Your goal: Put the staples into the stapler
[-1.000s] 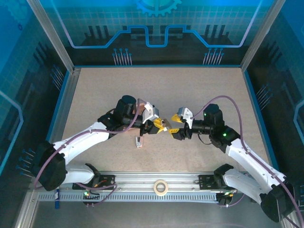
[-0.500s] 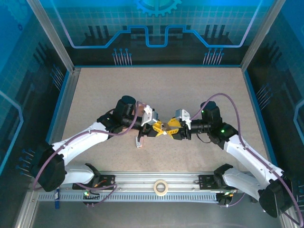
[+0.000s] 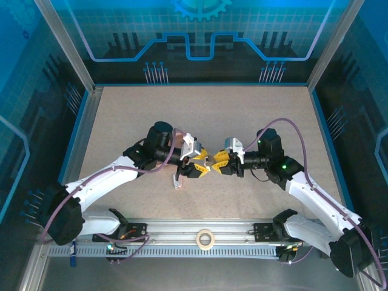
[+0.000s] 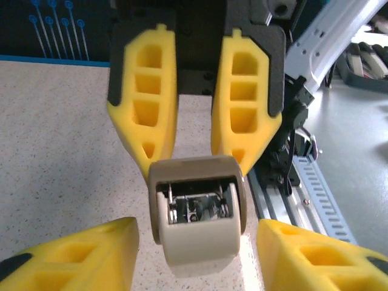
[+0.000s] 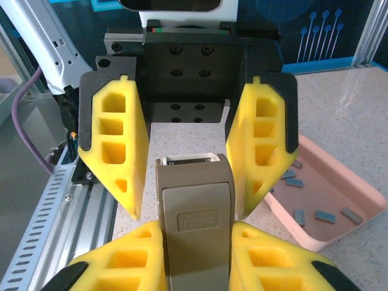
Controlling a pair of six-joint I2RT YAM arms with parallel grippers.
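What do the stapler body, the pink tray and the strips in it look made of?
The stapler: matte beige plastic, moulded logo. The tray: smooth pink plastic, probably, rounded rim. The staples: dark grey metal, likely; too small for certainty.

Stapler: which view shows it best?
Right wrist: the stapler lies lengthwise, its top cover and embossed mark clear. Left wrist shows its end face with metal insides. Top external shows it tiny and mostly covered.

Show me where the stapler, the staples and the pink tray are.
stapler (image 5: 194, 224): right wrist view, on its beige top cover.
staples (image 5: 322, 214): right wrist view, on one grey strip lying in the tray.
pink tray (image 5: 348, 185): right wrist view, on its far wall.
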